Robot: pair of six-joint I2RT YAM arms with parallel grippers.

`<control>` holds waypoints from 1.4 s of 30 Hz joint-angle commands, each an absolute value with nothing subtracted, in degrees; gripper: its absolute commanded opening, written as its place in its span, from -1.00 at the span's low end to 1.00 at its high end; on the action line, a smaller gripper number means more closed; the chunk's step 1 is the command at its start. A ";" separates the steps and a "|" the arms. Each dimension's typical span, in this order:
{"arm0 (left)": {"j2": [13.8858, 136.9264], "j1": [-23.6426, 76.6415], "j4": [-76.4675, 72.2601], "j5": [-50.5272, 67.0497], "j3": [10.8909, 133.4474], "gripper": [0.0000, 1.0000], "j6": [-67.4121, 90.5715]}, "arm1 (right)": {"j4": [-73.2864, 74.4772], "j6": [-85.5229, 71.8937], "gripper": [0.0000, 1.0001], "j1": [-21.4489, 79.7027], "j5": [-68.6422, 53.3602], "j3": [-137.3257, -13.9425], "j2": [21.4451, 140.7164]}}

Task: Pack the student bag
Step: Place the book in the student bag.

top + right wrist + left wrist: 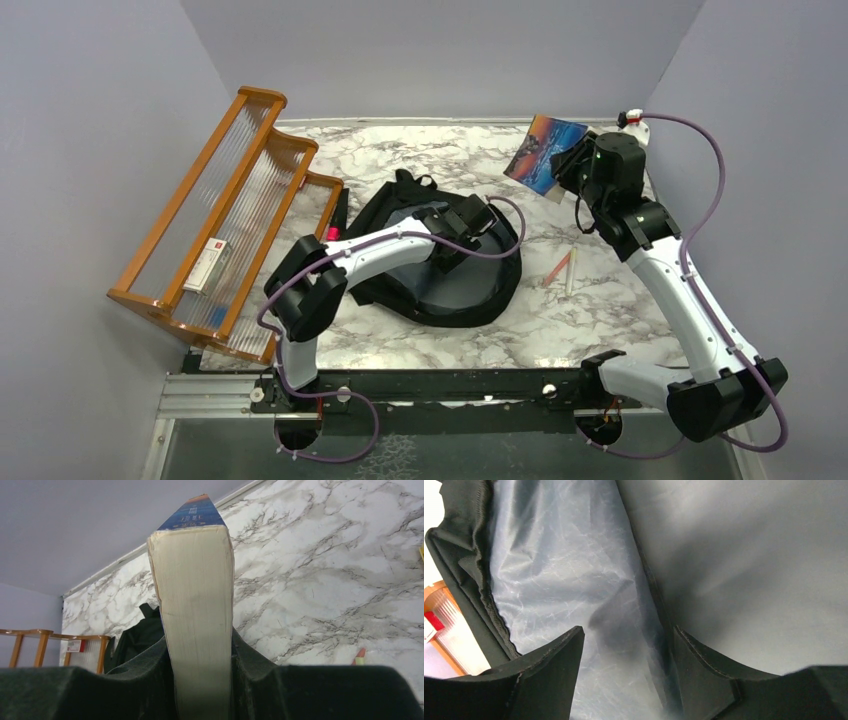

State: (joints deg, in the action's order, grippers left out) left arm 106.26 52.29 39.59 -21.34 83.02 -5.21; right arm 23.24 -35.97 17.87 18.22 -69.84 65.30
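The black student bag (pixel 470 300) is laid open at the middle of the marble counter (pixel 400 150), beside a wooden rack (pixel 235 200). The left pincer (pixel 626 635) is held inside it over the grey lining (pixel 549 580), jaws apart, nothing gripped. The right pincer (pixel 200 647) is clamped on a thick paperback book (pixel 192 590) near the counter's far right corner.

**Materials and finishes, both wrists**

Left gripper (pixel 628 639): fingers (pixel 549 672) are matt black and faintly grainy. Between them we see the lining (pixel 559 580) of the student bag (pixel 488 292), thin crinkled grey cloth with a slight sheen. The outer shell is matt black fabric.

Right gripper (pixel 200 644): we see a book (pixel 195 595) with matt cream paper edges and a glossy cover. Beyond it, the table (pixel 325 580) is smooth and marble-look. The rack (pixel 258 98) is varnished wood with ribbed clear plastic.
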 commanded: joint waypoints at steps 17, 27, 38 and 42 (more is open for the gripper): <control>108.17 51.16 39.70 -29.12 87.19 -1.00 -5.75 | 14.08 -37.87 -0.99 17.49 15.54 -70.32 63.30; 103.32 38.71 33.20 -9.28 89.30 -1.00 1.92 | 14.65 -43.02 -0.99 17.49 9.26 -68.72 60.19; 102.31 37.76 29.07 -8.05 92.34 -1.00 2.87 | 13.08 -54.14 -0.99 17.49 -10.79 -63.75 63.61; 102.31 37.74 29.00 -7.65 94.40 -1.00 3.09 | 10.65 -57.10 -0.99 17.49 -16.43 -61.53 67.26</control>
State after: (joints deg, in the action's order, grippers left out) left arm 105.51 37.36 34.24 -10.41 89.86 1.63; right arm 21.85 -51.09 17.52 -6.55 -61.69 65.06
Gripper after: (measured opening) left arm 0.006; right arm 0.338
